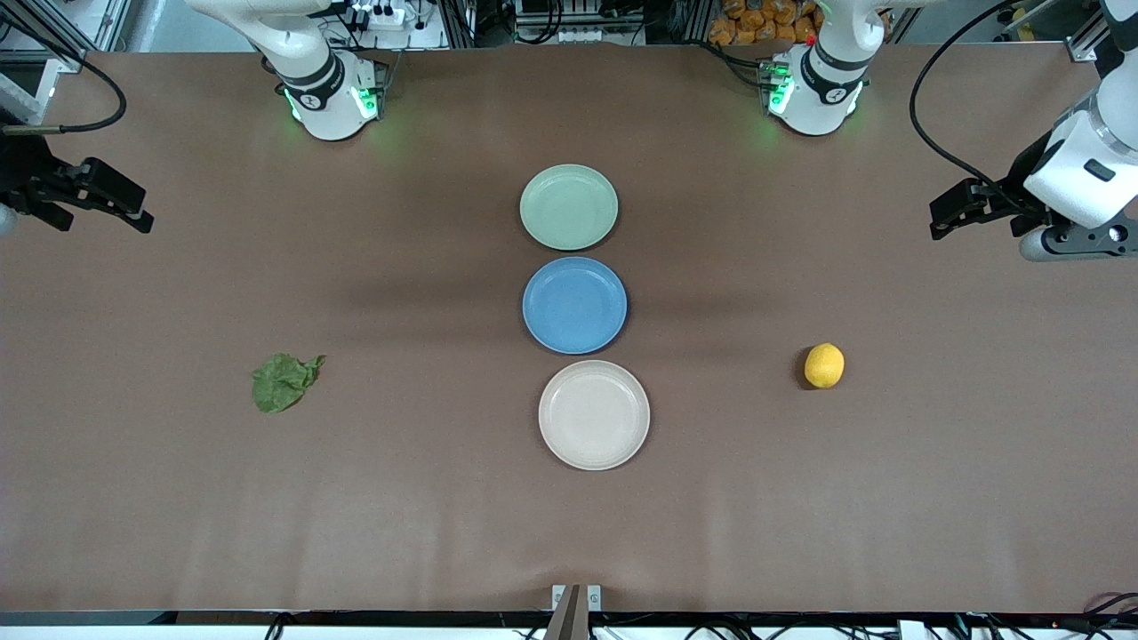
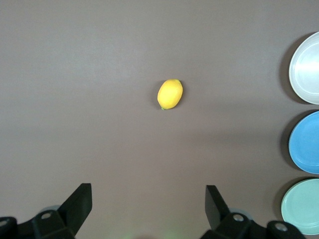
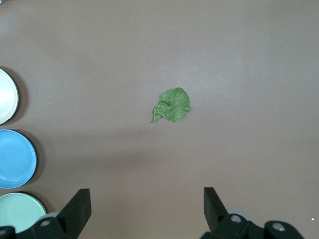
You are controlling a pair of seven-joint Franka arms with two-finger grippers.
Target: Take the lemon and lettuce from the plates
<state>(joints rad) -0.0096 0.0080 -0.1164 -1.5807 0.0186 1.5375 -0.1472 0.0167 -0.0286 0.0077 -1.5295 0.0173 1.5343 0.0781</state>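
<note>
3 plates sit in a column down the middle of the brown table (image 1: 427,516) in the front view: the mint green plate (image 1: 569,206) in the upper centre of the frame, the blue plate (image 1: 574,305) just below it, and the cream plate (image 1: 594,414) lowest, nearest the front camera; each plate lies just beside the next, and all 3 are bare.

The lemon (image 1: 824,365) rests on the table itself, not on a plate; it shows in the middle right of the front frame, toward the left arm's end of the table and well apart from the plates; in the left wrist view the lemon (image 2: 170,93) sits near the centre of the frame, with the 3 plates cut by the frame's edge.

The lettuce (image 1: 284,381) lies flat on the table in the middle left of the front frame, toward the right arm's end, also well apart from the plates; in the right wrist view the lettuce (image 3: 172,105) sits near the centre.

The left gripper (image 1: 953,216) hangs at the upper right edge of the front frame, over bare table; its 2 fingers are spread wide and hold nothing.

The right gripper (image 1: 124,206) hangs at the upper left edge of the front frame, over bare table; its 2 fingers are likewise spread wide with nothing between them.
</note>
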